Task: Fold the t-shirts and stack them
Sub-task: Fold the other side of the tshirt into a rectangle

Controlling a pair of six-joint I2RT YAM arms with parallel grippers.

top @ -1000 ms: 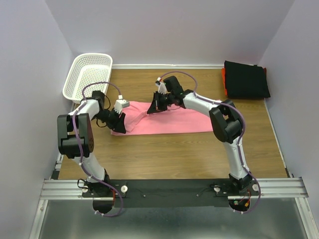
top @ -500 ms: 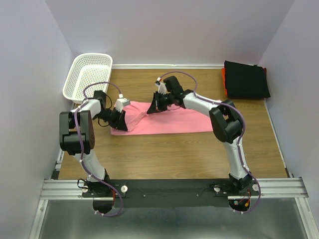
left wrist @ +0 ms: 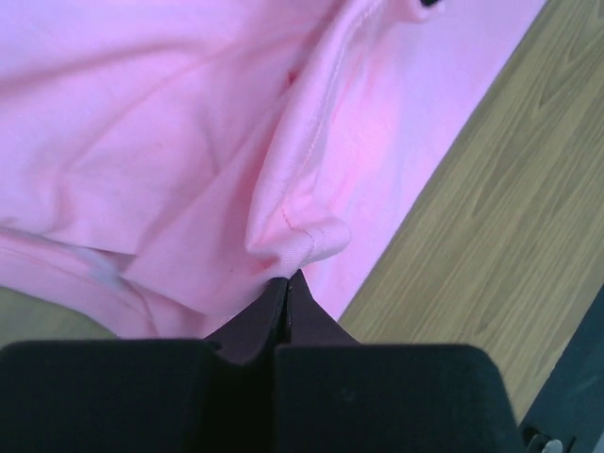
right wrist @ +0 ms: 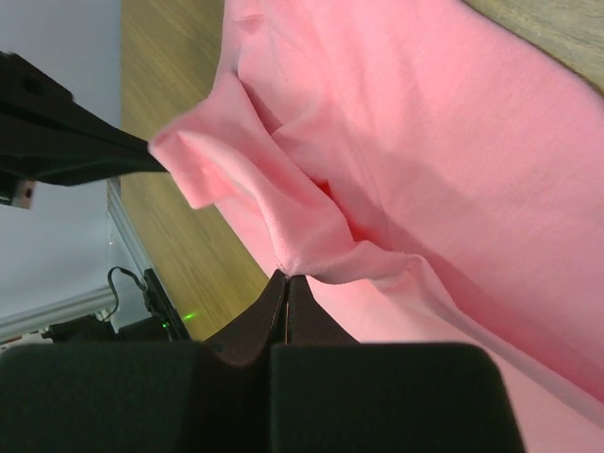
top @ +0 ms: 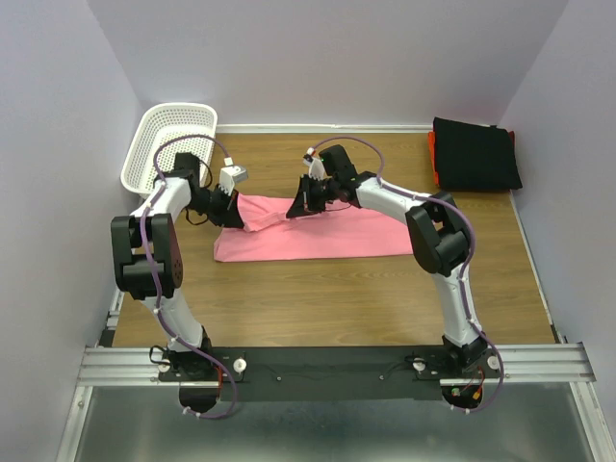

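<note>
A bright pink t-shirt [top: 327,234] lies spread across the middle of the wooden table. My left gripper [top: 234,214] is shut on the pink cloth at the shirt's left end; the left wrist view shows a hemmed fold [left wrist: 300,241] pinched at its tips [left wrist: 287,279]. My right gripper [top: 295,208] is shut on the cloth short of the shirt's far edge, with a bunched fold [right wrist: 311,255] rising from its tips [right wrist: 287,276]. A folded black t-shirt [top: 474,154] lies at the far right on an orange-red one [top: 433,160], of which only an edge shows.
A white lattice basket [top: 171,144] stands at the far left corner, just behind my left arm. Walls close the table on the left, back and right. Bare wood [top: 327,298] lies between the pink shirt and the arm bases.
My left gripper has closed on the shirt's left end and moved away from the bases toward the far edge, drawing the cloth with it. The right gripper has stayed shut and almost still.
</note>
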